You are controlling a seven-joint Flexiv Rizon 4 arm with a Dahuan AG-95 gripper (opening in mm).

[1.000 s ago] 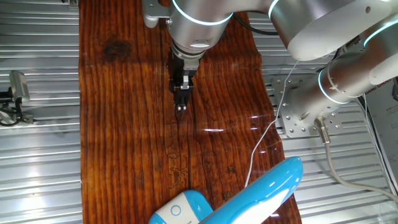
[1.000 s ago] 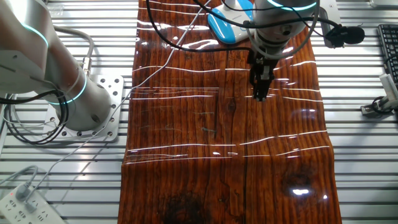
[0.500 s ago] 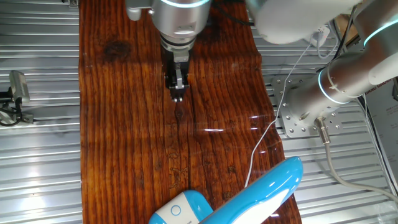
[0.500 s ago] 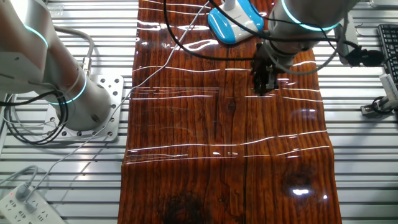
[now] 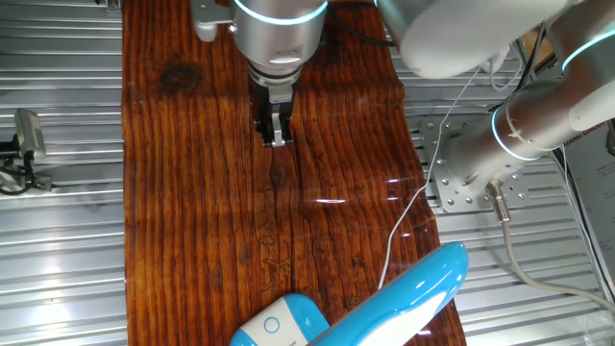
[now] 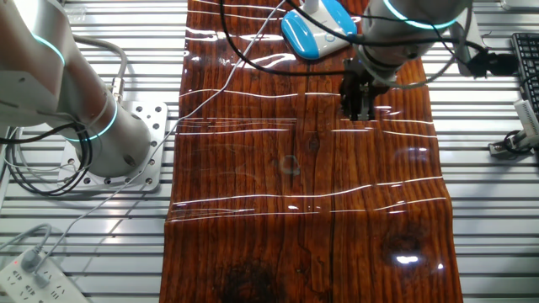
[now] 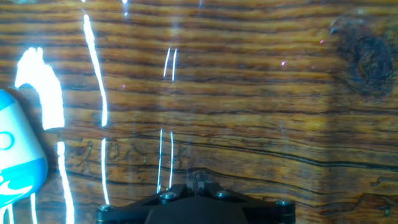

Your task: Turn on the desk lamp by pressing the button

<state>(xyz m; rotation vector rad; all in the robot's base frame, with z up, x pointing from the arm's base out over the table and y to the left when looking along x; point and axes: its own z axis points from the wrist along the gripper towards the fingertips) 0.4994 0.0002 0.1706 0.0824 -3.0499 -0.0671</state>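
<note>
We take the desk lamp (image 5: 384,303) as our landmark: it lies at one end of the glossy wooden tabletop (image 5: 211,231), its sky-blue base (image 6: 313,32) showing a round white button (image 5: 272,325) on top and its long blue arm slanting away beside it. A thin white cord (image 5: 408,207) runs from the lamp over the table's edge toward the robot's mounting plate (image 6: 139,143). Farther from the lamp, on the ribbed metal bench, we see a white power strip (image 6: 29,273) and a small clamp (image 5: 24,144). Nothing stands between the lamp and the gripper (image 5: 275,141); only bare, shiny wood lies there. The silver arm with glowing cyan rings hangs over the table, wrist pointing straight down, gripper well apart from the lamp's base and above the wood. In the hand view the lamp's base (image 7: 15,158) sits at the far left edge. We can tell that the claw is clenched.
</note>
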